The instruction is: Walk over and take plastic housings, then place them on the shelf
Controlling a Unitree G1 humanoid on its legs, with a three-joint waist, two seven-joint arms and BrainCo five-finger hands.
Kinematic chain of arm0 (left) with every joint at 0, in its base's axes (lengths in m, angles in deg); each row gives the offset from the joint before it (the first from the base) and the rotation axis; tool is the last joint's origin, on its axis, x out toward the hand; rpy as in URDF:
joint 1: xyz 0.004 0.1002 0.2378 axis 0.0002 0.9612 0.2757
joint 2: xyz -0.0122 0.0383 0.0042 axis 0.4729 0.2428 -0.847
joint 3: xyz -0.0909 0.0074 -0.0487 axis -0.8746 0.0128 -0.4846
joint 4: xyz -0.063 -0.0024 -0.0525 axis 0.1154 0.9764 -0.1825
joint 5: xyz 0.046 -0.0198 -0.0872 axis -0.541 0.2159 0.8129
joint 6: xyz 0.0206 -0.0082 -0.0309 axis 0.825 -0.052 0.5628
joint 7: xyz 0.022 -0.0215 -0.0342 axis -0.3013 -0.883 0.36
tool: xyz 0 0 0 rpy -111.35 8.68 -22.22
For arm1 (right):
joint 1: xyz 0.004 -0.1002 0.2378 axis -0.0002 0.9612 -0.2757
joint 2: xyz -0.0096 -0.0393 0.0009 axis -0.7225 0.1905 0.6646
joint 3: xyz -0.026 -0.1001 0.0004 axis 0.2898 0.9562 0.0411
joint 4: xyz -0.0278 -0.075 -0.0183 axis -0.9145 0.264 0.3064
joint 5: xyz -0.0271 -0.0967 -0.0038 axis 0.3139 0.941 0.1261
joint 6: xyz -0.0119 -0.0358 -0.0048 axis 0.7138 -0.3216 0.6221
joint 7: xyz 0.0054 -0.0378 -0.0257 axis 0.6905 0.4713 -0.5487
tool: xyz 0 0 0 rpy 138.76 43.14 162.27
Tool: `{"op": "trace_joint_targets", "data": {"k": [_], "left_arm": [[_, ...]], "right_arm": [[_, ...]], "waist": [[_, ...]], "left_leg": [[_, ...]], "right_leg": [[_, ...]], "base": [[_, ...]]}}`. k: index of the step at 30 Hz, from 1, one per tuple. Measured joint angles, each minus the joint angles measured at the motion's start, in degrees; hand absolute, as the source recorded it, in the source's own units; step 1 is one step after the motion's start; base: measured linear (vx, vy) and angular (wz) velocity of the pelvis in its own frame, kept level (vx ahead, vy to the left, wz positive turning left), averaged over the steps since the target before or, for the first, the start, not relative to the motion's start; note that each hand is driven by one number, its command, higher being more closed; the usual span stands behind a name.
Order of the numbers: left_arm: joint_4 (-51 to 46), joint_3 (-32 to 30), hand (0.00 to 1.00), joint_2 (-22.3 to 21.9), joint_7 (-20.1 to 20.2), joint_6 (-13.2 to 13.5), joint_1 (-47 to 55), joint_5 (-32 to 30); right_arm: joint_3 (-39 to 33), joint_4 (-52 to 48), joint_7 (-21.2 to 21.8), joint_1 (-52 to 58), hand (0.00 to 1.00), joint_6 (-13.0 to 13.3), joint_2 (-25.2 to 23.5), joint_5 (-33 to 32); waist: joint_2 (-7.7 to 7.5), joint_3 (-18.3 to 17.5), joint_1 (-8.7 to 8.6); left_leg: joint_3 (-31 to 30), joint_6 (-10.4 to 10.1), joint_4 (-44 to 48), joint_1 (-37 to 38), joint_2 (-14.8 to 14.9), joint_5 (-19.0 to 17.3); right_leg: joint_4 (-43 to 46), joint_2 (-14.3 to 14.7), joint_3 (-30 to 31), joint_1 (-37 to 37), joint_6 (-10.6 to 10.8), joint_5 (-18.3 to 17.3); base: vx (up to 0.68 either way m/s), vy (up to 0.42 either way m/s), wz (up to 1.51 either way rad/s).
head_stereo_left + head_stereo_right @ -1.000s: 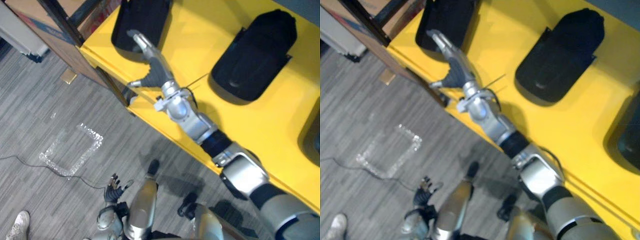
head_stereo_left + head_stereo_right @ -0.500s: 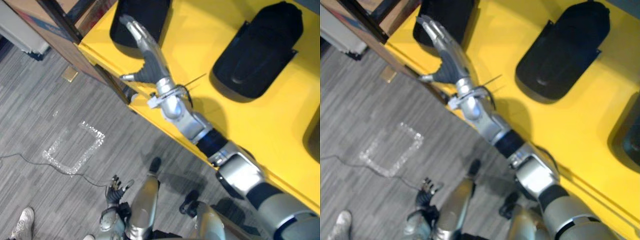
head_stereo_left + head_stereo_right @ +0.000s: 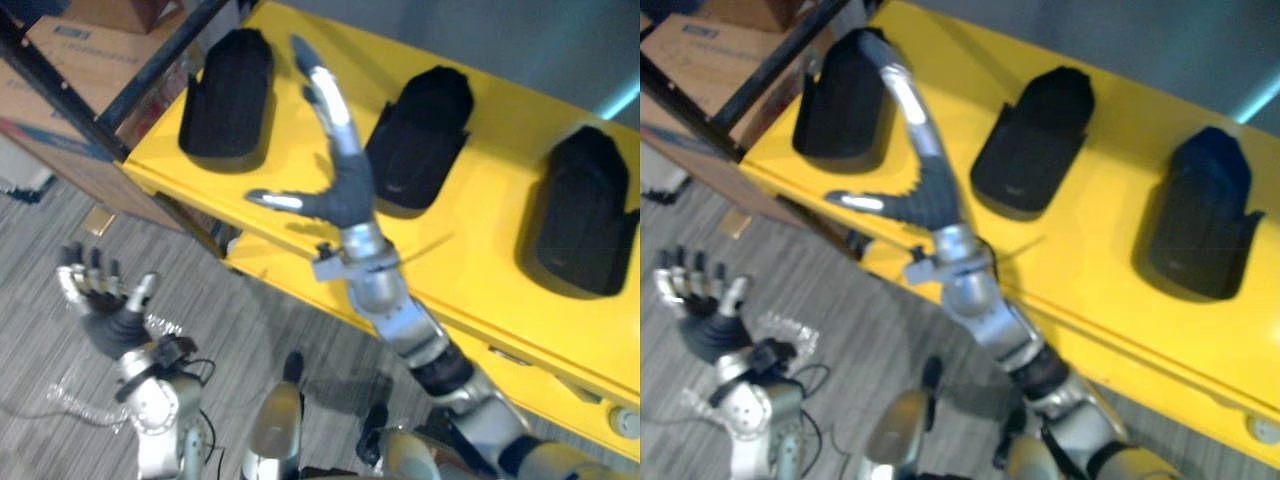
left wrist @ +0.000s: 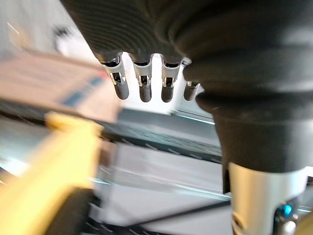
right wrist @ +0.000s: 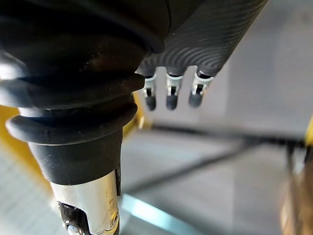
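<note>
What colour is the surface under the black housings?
Yellow; the surface shows best in the left eye view.

Bright, even light from overhead falls on the yellow shelf (image 3: 495, 200), where the black housings (image 3: 415, 140) lay short soft shadows, white glare glows past the fingers of the left hand (image 4: 145, 85), and the grey floor (image 3: 30, 230) lies dimmer.

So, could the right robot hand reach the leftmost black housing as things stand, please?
Probably yes: the right robot hand is open above the yellow surface, close beside the leftmost housing, and nothing lies between them.
</note>
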Motion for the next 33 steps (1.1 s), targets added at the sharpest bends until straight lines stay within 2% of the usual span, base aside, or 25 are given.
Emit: {"op": "trace_joint_targets", "data": {"k": [2,5,6,8,9,10,11,12,14,15,16,18,19,21,22,24,28,33], "left_arm": [[-3.1,-0.7,0.0,0.0,1.6,0.0,0.0,1.5],[-5.7,-1.9,0.0,0.0,4.8,-0.7,-0.2,1.5],[-5.8,-2.8,0.0,0.0,5.3,-1.3,-0.7,1.4],[-5.5,-3.8,0.0,0.7,5.9,-3.3,-1.4,1.1],[-4.6,-4.7,0.0,2.2,6.6,-5.3,-2.5,0.9],[-3.8,-5.1,0.0,3.0,7.0,-6.1,-3.0,0.9],[-2.1,-5.3,0.0,4.5,7.1,-7.4,-3.8,0.9],[-1.1,-5.4,0.0,5.1,7.1,-8.0,-4.4,0.9],[4.2,-5.5,0.0,6.6,6.9,-9.9,-7.0,0.9],[7.6,-5.5,0.0,7.1,6.8,-10.7,-8.6,0.9],[9.1,-5.6,0.0,7.2,6.7,-11.1,-9.3,0.9],[13.8,-7.0,0.0,7.5,6.5,-11.8,-11.6,1.5],[15.1,-7.5,0.0,8.0,6.4,-12.1,-12.1,1.7],[20.7,-8.9,0.0,10.7,5.2,-13.6,-13.9,1.7],[22.0,-9.5,0.0,11.1,5.0,-13.9,-14.3,1.9],[26.9,-11.7,0.0,11.8,4.0,-15.4,-15.9,2.2],[29.8,-12.4,0.0,12.5,2.1,-18.2,-16.0,4.3],[33.8,-12.4,0.0,13.0,1.8,-22.0,-19.6,4.5]], "right_arm": [[-3.4,-2.3,0.6,7.3,0.0,0.1,0.3,-0.6],[-11.0,-6.2,5.2,20.9,0.0,0.4,2.1,-6.3],[-14.3,-6.9,7.9,25.1,0.0,0.6,2.6,-8.5],[-18.2,-7.4,12.1,30.8,0.0,0.8,3.5,-10.7],[-20.2,-7.8,15.1,34.4,0.0,1.1,4.3,-11.3],[-20.8,-7.9,16.2,35.5,0.0,1.4,4.4,-11.2],[-21.6,-8.2,17.7,36.6,0.0,3.0,5.1,-11.1],[-21.9,-8.5,18.1,36.9,0.0,4.0,5.6,-11.0],[-22.3,-8.8,18.1,36.7,0.0,7.6,6.8,-10.6],[-23.0,-8.9,16.3,36.7,0.0,9.9,6.9,-9.3],[-23.6,-8.9,15.1,36.7,0.0,10.9,6.9,-8.5],[-27.4,-9.6,6.7,35.7,0.0,15.5,7.0,-3.6],[-28.8,-10.0,4.2,35.2,0.0,16.3,7.0,-1.8],[-36.6,-11.3,-5.7,33.2,0.0,18.5,7.6,5.5],[-38.7,-11.2,-7.9,32.8,0.0,18.5,7.9,6.3],[-46.5,-10.8,-14.9,32.4,0.0,18.3,9.2,6.1],[-53.3,-9.6,-20.5,34.9,0.0,18.2,9.4,-2.0],[-55.5,-9.2,-20.7,38.0,0.0,19.5,9.0,-8.9]], "waist": [[-0.55,-0.8,-0.9],[-0.4,-1.7,-4.4],[-0.4,-1.7,-6.01],[-0.32,-1.6,-7.71],[-0.12,-1.6,-9.47],[0.03,-1.6,-9.93],[0.58,-1.8,-10.81],[0.91,-1.9,-10.98],[2.02,-2.1,-12.11],[2.3,-2.0,-12.34],[2.36,-2.0,-12.35],[2.53,-1.9,-12.79],[2.58,-1.9,-13.25],[2.75,-1.8,-14.17],[2.77,-1.8,-14.55],[3.05,-1.7,-15.34],[3.5,-1.7,-16.9],[3.83,-1.7,-17.24]], "left_leg": [[1.6,0.3,-0.2,1.0,0.0,-0.2],[4.1,0.9,-0.1,1.9,0.2,-0.7],[5.5,1.1,-0.1,2.2,0.5,-0.8],[7.8,1.4,-0.1,2.9,0.8,-1.3],[9.0,1.5,-0.2,3.5,1.0,-1.6],[9.6,1.4,-0.3,3.8,1.0,-1.7],[10.8,1.3,-0.4,3.8,1.2,-1.8],[11.3,1.3,-0.4,3.8,1.3,-1.7],[12.5,1.2,-0.6,3.9,1.4,-1.3],[13.1,1.1,-1.1,4.8,1.4,-0.9],[13.5,1.2,-1.3,5.1,1.5,-0.8],[14.5,1.0,-1.6,5.6,1.6,-0.7],[14.6,1.0,-1.7,5.6,1.6,-0.6],[15.8,0.9,-2.4,5.9,1.6,-0.2],[16.0,1.0,-2.5,5.9,1.6,-0.2],[17.2,1.3,-3.0,6.7,1.6,0.0],[18.3,1.3,-3.7,7.2,1.7,0.0],[20.3,1.2,-4.4,8.3,1.8,0.1]], "right_leg": [[-0.3,0.2,1.8,0.1,0.1,0.4],[-1.3,0.2,5.0,-0.3,0.0,2.1],[-1.7,0.3,6.5,-0.7,-0.2,2.9],[-2.0,0.3,8.9,-1.2,-0.2,3.4],[-1.9,0.3,10.2,-1.5,0.0,3.5],[-1.9,0.3,10.9,-1.7,0.2,3.6],[-1.6,0.4,11.9,-2.5,0.2,3.6],[-1.4,0.4,12.6,-3.1,0.2,3.6],[-0.6,0.4,14.0,-4.2,0.5,3.8],[-0.2,0.5,14.7,-4.3,0.5,3.8],[0.0,0.5,14.9,-4.5,0.5,3.8],[0.7,0.7,16.0,-5.2,0.4,3.5],[0.8,0.7,16.2,-5.4,0.4,3.5],[1.5,0.8,17.6,-6.5,0.5,3.5],[1.6,0.8,17.7,-6.7,0.5,3.5],[2.2,0.6,18.8,-7.2,0.8,3.6],[3.0,0.7,19.6,-7.6,1.3,3.4],[4.5,0.7,21.2,-8.3,1.4,2.8]], "base": [[0.03,0.02,-0.4],[-0.01,0.065,-0.55],[-0.07,0.074,-0.68],[-0.07,0.056,-0.67],[-0.07,0.034,-0.48],[-0.11,0.044,-0.55],[-0.08,0.02,-0.43],[-0.09,0.021,-0.45],[-0.09,0.01,-0.32],[-0.06,-0.004,-0.22],[-0.07,-0.013,-0.29],[-0.06,-0.019,-0.24],[-0.04,-0.016,-0.15],[-0.03,-0.005,-0.21],[-0.01,0.0,-0.21],[0.01,0.005,-0.22],[0.04,-0.001,-0.11],[0.03,-0.006,-0.15]]}}
